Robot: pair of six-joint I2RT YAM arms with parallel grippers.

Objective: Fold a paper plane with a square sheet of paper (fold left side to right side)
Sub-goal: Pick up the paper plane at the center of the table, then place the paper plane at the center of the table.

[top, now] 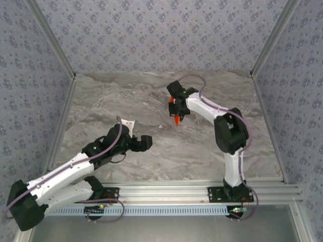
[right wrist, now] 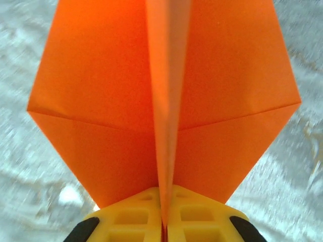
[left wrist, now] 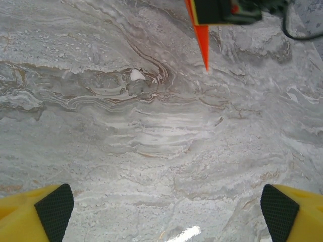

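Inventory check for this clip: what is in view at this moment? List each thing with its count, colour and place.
paper plane: one, bright orange-red, right of the table's centre, clamped in the right gripper
tabletop: one, grey marbled, under both arms
walls: three, blue-grey patterned, at the table's left, far and right sides
frame rails: several, silver, along the near edge and up the corners
arms: two, white and black, bases on the near rail
left gripper: one, yellow fingers with black pads, open, over bare tabletop left of centre
right gripper: one, yellow fingers, shut on the paper plane
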